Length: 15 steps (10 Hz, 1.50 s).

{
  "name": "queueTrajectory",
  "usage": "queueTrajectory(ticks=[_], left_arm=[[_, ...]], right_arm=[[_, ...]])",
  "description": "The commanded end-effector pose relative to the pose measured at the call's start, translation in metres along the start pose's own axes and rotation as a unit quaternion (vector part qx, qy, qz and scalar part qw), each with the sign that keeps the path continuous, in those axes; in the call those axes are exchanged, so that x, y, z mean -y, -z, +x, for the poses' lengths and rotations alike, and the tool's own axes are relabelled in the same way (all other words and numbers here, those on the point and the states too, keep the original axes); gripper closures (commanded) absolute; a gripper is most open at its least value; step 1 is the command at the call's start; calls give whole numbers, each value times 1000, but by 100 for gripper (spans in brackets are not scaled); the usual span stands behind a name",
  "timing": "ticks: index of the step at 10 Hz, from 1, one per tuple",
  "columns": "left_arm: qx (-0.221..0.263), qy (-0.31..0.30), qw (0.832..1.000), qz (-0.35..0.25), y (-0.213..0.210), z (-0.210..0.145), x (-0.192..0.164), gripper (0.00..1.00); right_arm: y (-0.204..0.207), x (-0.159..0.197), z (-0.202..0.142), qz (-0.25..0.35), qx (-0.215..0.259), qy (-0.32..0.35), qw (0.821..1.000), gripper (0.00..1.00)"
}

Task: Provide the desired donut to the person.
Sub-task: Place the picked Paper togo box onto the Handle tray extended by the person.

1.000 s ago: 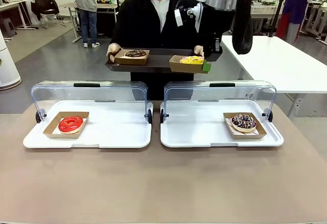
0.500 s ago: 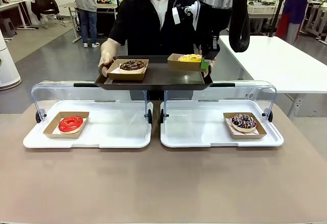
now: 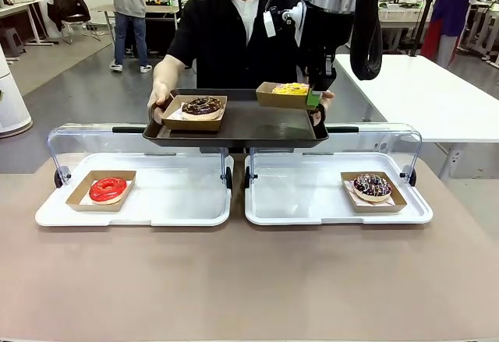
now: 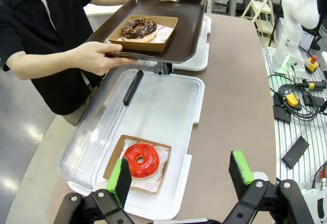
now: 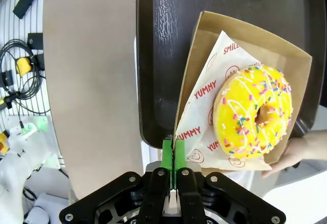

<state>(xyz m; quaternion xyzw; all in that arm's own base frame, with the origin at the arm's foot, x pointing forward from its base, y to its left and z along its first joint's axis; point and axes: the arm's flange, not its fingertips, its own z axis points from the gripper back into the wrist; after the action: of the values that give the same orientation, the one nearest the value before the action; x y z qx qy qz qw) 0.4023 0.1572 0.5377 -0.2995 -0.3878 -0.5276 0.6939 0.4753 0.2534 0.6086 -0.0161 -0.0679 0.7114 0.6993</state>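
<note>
Right tool [image 5: 173,155] pinching the near edge of the yellow donut's carton [image 5: 196,66], green pads pressed together on the card wall; carton held up just above the brown tray [image 3: 242,124] held by the person [image 3: 234,38] above the two covers. Yellow donut [image 5: 253,112] with sprinkles on a paper liner [image 5: 204,117] printed "YUMMY" and "SMILE" (red letters, smiley faces). Chocolate donut [image 3: 201,106] in its own carton at the tray's other end. Left tool [image 4: 179,175] spread wide, held off to the side, pointing toward the red donut [image 4: 141,160] in the left case [image 4: 168,106]. Sprinkled chocolate donut [image 3: 372,186] in the right case [image 3: 312,194] on the tabletop [image 3: 249,280].
</note>
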Motion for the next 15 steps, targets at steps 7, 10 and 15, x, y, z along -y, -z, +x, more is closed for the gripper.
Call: queueTrajectory(ticks=[7,10,15], left_arm=[[8,5,1000,4,0,0,1,0],[8,5,1000,4,0,0,1,0],[8,5,1000,4,0,0,1,0]], right_arm=[[3,-5,-5,2,0,-1,1000,100],[1,3,2,-8,-1,-5,1000,98],[12,36,18,-19,3,-6,1000,98]])
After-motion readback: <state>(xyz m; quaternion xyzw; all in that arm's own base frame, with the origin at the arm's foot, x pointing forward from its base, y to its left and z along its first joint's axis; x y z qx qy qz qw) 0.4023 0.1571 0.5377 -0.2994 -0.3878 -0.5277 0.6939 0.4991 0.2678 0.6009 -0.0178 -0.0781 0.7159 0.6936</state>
